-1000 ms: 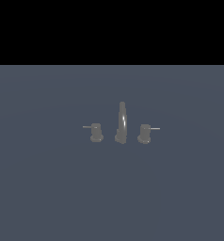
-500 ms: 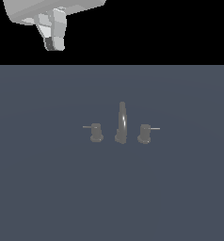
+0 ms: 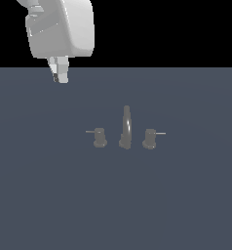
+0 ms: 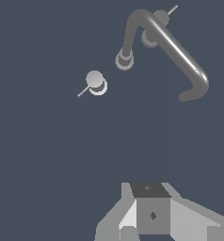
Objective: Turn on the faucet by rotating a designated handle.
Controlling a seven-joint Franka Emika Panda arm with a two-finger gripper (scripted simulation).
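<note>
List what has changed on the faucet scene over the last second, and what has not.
The gripper has come into the exterior view from the top and dropped lower, at the upper left, well apart from the faucet. It has taken hold of nothing. The handle, its rod pointing to the exterior view's left, the spout and the twin knob stand as before.

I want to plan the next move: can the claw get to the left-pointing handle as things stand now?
Probably yes. The claw hangs apart from the handle, with only bare surface between them; the spout and the twin knob lie beyond it.
</note>
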